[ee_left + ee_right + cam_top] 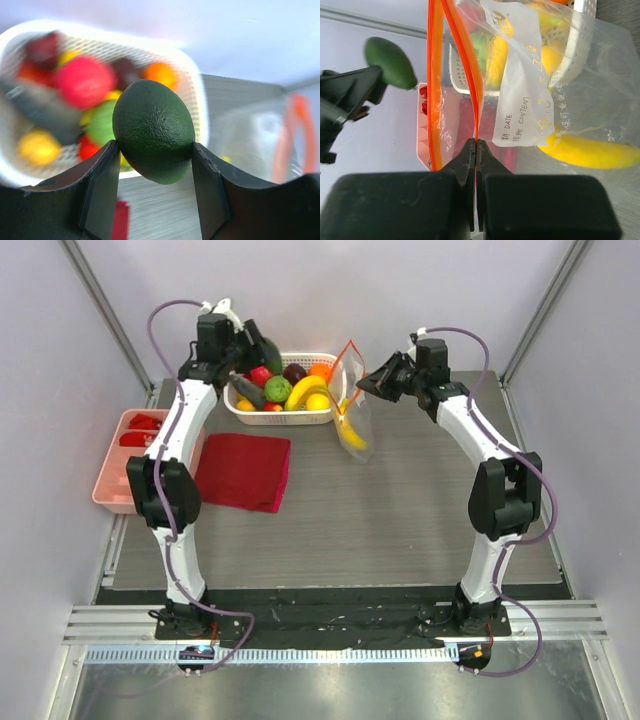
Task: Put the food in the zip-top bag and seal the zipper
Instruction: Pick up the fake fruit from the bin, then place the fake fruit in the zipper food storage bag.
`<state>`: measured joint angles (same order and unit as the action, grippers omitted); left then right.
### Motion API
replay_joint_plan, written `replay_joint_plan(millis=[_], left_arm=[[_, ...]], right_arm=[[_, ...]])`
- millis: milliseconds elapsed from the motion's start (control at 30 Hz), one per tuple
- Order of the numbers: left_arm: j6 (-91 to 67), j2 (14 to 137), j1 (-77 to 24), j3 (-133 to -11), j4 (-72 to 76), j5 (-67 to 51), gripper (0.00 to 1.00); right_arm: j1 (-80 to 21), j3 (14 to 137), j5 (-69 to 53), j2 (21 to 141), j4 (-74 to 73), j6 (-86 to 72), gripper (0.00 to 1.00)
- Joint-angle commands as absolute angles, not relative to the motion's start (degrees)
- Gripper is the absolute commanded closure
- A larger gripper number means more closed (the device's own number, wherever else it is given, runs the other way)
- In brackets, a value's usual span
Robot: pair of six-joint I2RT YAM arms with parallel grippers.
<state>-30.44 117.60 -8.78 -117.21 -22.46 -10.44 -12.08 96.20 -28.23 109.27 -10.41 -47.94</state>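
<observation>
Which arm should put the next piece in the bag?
Left. The left gripper grips a green piece over the basket; the right gripper is shut on the zipper, holding the bag up.

White label (517,75) on zip-top bag (610,100): "DATE", "CONTENT"; Chinese characters (559,107) on bag beside it, illegible

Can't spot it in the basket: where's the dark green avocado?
Clamped in the left pincer, the avocado hangs over the basket's left end, upper left in the top view.
</observation>
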Motion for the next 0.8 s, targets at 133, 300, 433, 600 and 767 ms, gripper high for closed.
replay_joint_plan(millis=[133,300,433,600,767], left_arm=[[-12.95,110.57,-21.79,-116.72,-11.16,-17.68,0.73],[-7.83,111.79,-26.98,-115.66,-9.4,-15.82,0.73],[-1.33,113.81,-30.49,-114.97,-10.98,-10.39,0.73],[1.67,115.75,-31.46,-114.52,-11.51,-3.79,0.66],[0.36,117.42,-31.38,-118.47,-15.11,-5.09,0.25]], right_arm=[[-13.09,96.24,-29.36,108.99,-6.86,-49.75,0.99],[-13.45,95.45,-29.18,108.72,-6.77,-49.4,0.99],[-13.54,95.45,-28.92,107.93,-6.85,-48.78,0.99],[-13.62,94.75,-28.74,106.35,-8.17,-47.38,0.99],[-13.54,95.1,-28.92,106.17,-8.26,-47.2,0.99]])
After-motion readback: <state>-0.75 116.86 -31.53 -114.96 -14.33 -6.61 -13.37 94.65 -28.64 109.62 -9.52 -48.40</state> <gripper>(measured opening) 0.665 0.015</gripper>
